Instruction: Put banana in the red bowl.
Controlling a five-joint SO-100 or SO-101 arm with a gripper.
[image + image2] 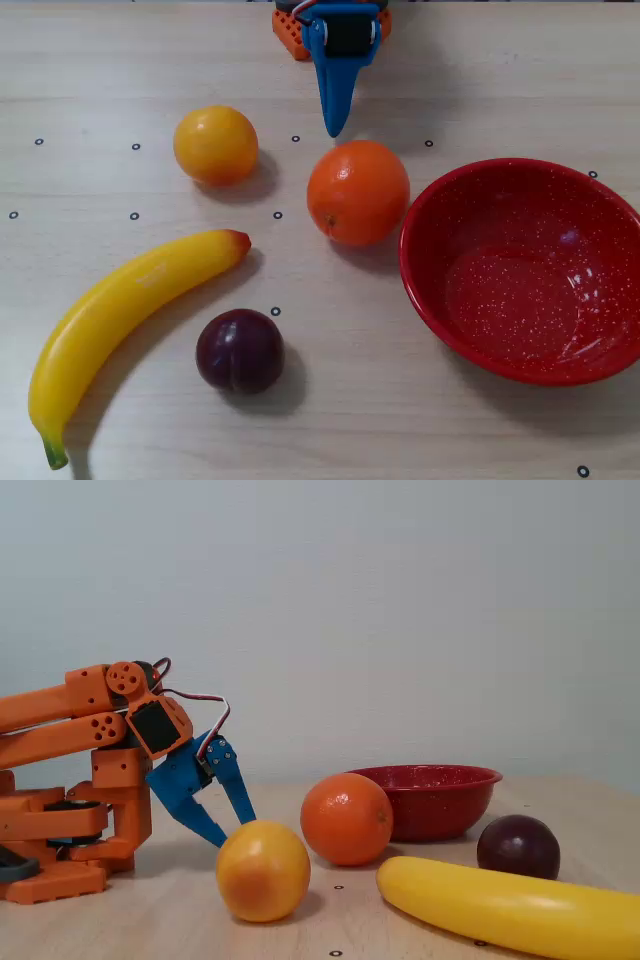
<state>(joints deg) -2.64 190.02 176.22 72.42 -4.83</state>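
banana [120, 315] lying diagonally, reddish tip toward orange [357, 192]

Light wood-grain counter [480, 70] with small black ring markers dotted across it. Sitting right on it in the overhead view: the banana [120, 320] lying diagonally at lower left, a dark purple plum [240, 350] just beside its middle, a yellow-orange fruit [215, 145] up top, an orange [357, 192] near the center, and the red bowl [430, 290] on the right, close to the orange. The orange arm base [60, 850] sits on it too.
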